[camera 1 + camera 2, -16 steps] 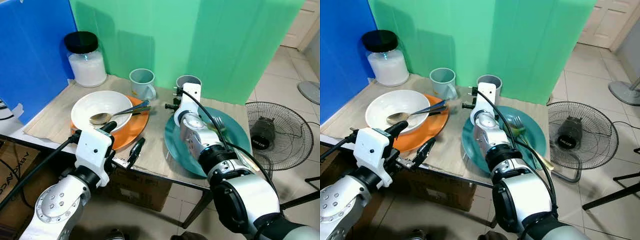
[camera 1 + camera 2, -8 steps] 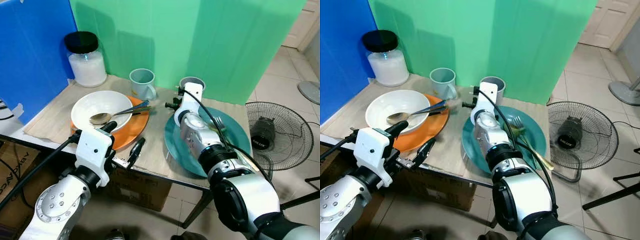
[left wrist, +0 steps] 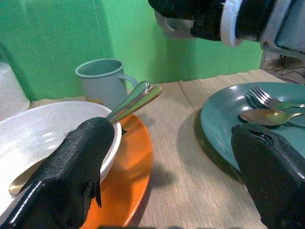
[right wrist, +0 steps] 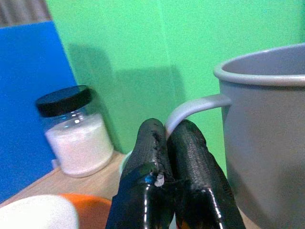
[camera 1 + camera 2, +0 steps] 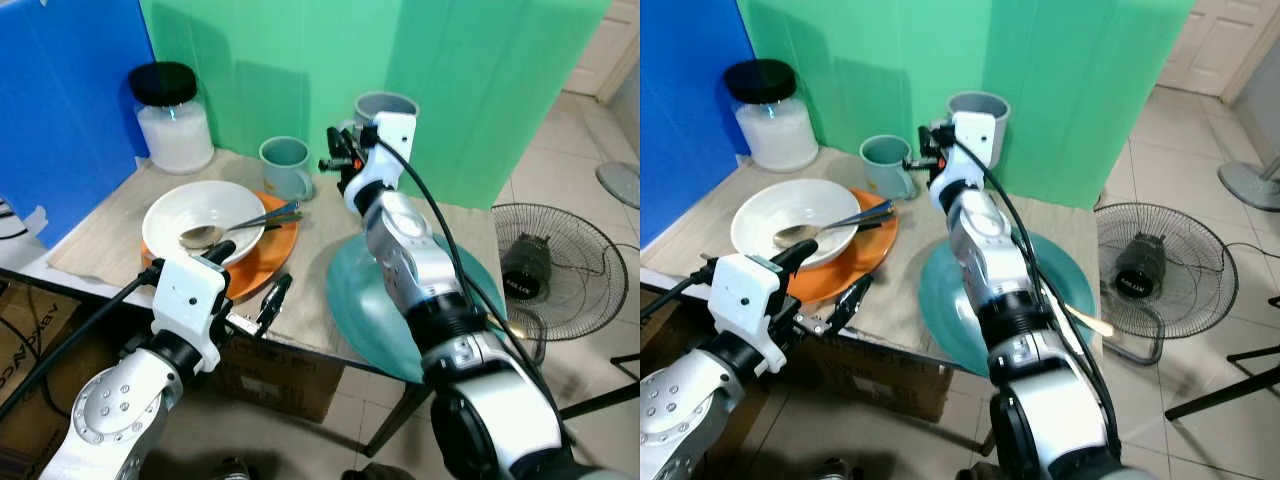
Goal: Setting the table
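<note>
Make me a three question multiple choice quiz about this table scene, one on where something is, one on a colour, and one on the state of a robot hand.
1. Where does the white bowl sit?
A. on the orange plate
B. on the teal plate
C. on the floor

2. What colour is the lid of the glass jar?
A. red
B. black
C. white

3. What is the right hand doing?
A. resting open on the table
B. pinching the handle of the grey mug, held up off the table
C. holding a spoon

Answers:
1. A: the bowl rests on the orange plate, with cutlery lying across it.
2. B: the jar of white grains has a black cap.
3. B: the right wrist view shows both fingers closed on the mug's handle, and the eye views show the mug raised before the green screen.
</note>
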Tool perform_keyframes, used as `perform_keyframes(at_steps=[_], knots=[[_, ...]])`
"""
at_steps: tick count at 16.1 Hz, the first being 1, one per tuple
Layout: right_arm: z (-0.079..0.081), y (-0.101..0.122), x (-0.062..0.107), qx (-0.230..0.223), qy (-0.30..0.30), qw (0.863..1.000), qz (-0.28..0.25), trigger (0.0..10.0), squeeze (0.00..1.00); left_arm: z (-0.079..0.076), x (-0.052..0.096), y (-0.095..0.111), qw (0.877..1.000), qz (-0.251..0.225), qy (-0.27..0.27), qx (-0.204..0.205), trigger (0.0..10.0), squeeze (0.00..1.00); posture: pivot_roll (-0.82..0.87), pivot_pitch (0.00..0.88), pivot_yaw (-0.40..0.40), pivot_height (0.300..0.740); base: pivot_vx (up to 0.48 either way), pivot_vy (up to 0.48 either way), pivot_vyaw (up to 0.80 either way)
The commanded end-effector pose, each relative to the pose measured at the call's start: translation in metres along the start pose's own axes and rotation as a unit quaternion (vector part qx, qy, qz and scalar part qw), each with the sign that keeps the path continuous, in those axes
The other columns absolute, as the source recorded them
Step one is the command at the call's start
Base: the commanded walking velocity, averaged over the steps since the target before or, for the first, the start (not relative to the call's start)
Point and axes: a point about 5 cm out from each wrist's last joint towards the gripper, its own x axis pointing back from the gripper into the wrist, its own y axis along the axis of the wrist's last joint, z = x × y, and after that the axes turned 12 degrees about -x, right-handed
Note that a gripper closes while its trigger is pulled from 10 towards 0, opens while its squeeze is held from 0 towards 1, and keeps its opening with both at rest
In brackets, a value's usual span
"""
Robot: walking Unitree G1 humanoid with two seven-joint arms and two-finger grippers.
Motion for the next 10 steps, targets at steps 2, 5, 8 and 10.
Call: perform_keyframes(at_steps=[2, 5, 8, 10], knots=[[0.011, -0.006, 0.006, -0.016, 0.035, 0.999, 0.002, 0.0, 0.00, 0.001, -0.003, 0.001, 1.000, -0.004, 0.002, -0.007, 10.0, 0.00, -0.01, 0.036, -0.034, 0.740, 0.000, 0.000, 0.00], [0.022, 0.006, 0.011, 0.029, 0.092, 0.995, -0.017, 0.0, 0.00, 0.008, -0.004, 0.003, 0.999, -0.008, 0.037, -0.023, 10.0, 0.00, 0.00, 0.035, -0.035, 0.740, 0.000, 0.000, 0.00], [0.014, 0.030, 0.028, 0.036, 0.112, 0.992, -0.047, 0.0, 0.00, 0.009, -0.004, 0.003, 0.997, -0.010, 0.072, -0.026, 10.0, 0.00, -0.01, 0.034, -0.036, 0.740, 0.000, 0.000, 0.00], [-0.002, 0.043, 0.049, 0.037, 0.106, 0.992, -0.054, 0.0, 0.00, 0.004, -0.008, 0.003, 0.997, -0.013, 0.078, -0.020, 10.0, 0.00, -0.02, 0.031, -0.023, 0.740, 0.000, 0.000, 0.00]])
